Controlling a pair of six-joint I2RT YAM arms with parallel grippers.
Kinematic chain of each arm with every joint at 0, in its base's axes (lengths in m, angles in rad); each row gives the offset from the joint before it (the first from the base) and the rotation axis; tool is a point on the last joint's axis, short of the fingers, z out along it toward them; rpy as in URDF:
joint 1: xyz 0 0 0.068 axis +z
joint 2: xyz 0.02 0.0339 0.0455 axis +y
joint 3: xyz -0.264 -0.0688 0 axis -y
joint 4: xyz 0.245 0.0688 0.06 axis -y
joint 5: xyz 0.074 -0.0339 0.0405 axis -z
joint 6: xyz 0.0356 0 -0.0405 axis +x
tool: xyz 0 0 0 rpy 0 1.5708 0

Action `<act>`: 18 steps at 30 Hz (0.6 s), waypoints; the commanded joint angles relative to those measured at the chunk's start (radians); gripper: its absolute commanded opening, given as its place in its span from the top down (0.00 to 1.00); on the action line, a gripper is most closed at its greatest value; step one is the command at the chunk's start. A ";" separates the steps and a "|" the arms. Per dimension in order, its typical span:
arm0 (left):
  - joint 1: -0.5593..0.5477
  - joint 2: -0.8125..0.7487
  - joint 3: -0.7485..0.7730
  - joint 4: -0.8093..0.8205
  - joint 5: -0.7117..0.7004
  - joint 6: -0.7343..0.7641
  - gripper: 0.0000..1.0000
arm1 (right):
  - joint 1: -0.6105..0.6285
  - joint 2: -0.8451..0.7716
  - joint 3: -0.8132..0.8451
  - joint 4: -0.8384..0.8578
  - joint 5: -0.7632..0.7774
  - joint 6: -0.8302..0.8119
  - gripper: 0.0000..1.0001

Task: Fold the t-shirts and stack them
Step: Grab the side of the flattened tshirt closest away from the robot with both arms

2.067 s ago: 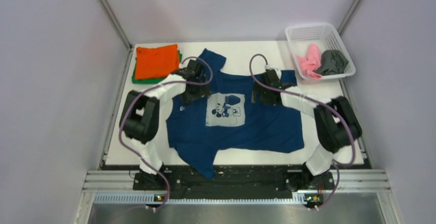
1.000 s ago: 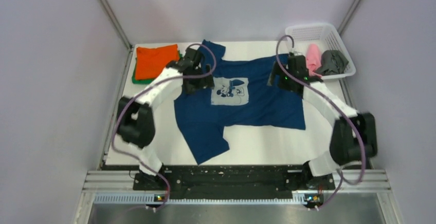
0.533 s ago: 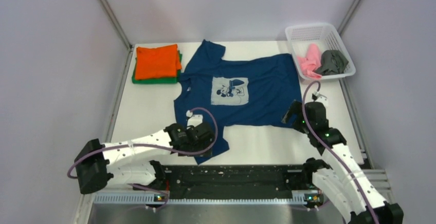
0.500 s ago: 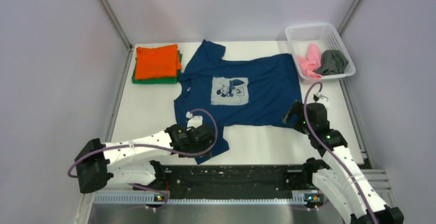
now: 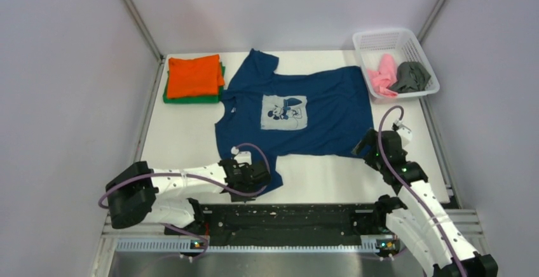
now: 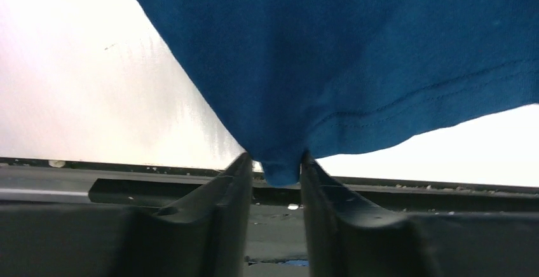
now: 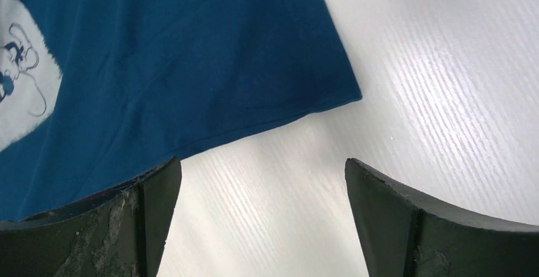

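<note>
Nearer its base than before, left claw (image 6: 278, 166) closing on sleeve tip of flat navy t-shirt (image 5: 318, 108); right claw (image 7: 260, 166) wide.

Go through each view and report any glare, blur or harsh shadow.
Top external: even light, soft shadows, navy blue cartoon-print t-shirt sharp. Left wrist: white table washed out by glare, left gripper dark and soft. Right wrist: streaky sheen on table, right gripper underexposed.

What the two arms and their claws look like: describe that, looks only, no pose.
The left arm and right arm share one build: white link shells, bulky black joint housings, and a purple cable looping along each. The left claw and right claw have black wedge-shaped fingers; the right's inner faces are scuffed pale.
</note>
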 commanded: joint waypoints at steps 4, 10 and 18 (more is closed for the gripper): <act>-0.003 0.112 -0.018 0.107 -0.073 -0.085 0.79 | -0.002 0.018 -0.023 0.000 0.129 0.097 0.01; -0.004 0.080 -0.010 0.115 -0.095 -0.041 1.00 | -0.003 0.099 -0.057 0.114 0.161 0.123 0.16; -0.040 -0.026 -0.070 0.017 -0.003 -0.086 1.00 | -0.003 0.246 -0.089 0.277 0.241 0.142 0.35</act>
